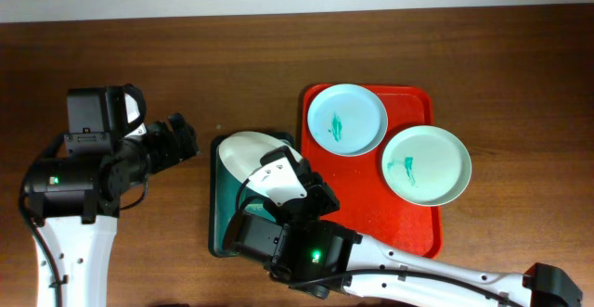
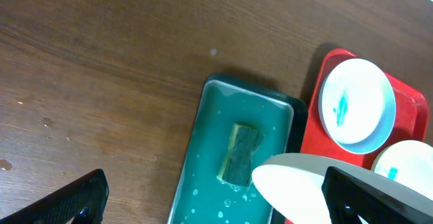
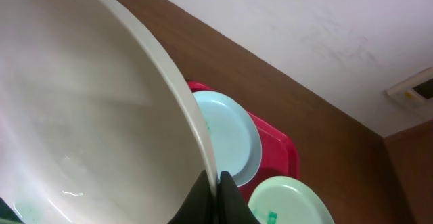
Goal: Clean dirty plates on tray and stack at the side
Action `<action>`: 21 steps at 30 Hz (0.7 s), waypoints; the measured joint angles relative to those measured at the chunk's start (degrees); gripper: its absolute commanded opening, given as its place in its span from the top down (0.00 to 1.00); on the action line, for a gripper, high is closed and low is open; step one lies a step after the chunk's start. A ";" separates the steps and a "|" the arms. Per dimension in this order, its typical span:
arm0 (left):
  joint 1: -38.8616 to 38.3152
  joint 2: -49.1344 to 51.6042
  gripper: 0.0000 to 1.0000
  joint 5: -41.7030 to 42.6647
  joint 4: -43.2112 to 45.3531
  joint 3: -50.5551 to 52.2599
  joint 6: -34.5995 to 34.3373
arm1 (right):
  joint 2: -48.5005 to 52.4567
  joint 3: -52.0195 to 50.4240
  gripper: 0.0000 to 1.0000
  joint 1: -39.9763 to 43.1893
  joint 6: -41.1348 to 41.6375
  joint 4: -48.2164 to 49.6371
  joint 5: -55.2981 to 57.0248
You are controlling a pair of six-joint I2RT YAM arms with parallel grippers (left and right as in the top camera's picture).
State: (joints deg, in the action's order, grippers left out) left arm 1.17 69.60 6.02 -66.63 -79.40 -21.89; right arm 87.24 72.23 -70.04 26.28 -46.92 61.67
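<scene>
My right gripper (image 1: pixel 283 163) is shut on the rim of a white plate (image 1: pixel 249 154) and holds it tilted over the dark teal tray (image 1: pixel 219 223). The plate fills the left part of the right wrist view (image 3: pixel 88 116), pinched between the fingers (image 3: pixel 218 183). A pale blue plate (image 1: pixel 346 119) and a mint plate (image 1: pixel 426 164), each with a teal smear, lie on the red tray (image 1: pixel 413 98). My left gripper (image 2: pixel 216 193) is open and empty, left of the teal tray. It looks down on the sponge (image 2: pixel 241 153) and the held plate (image 2: pixel 298 183).
The teal tray (image 2: pixel 203 156) holds soapy water and the sponge. Bare wooden table (image 1: pixel 232 57) lies to the left and behind. A pale wall runs along the back edge.
</scene>
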 measured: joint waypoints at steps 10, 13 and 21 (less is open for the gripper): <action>0.00 0.00 0.01 0.00 0.00 0.00 0.00 | 0.00 0.00 0.96 0.09 -1.51 -0.07 0.35; 0.00 0.00 0.01 0.00 0.00 0.00 0.00 | 0.00 0.00 0.96 0.09 -2.25 0.46 0.44; 0.00 0.00 0.01 0.00 0.02 0.00 0.00 | -1.70 0.00 0.96 3.21 10.64 -1.68 -13.35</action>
State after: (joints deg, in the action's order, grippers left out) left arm 1.17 69.60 6.02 -66.61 -79.40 -21.89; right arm 85.54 72.23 -66.83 36.93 -48.60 48.31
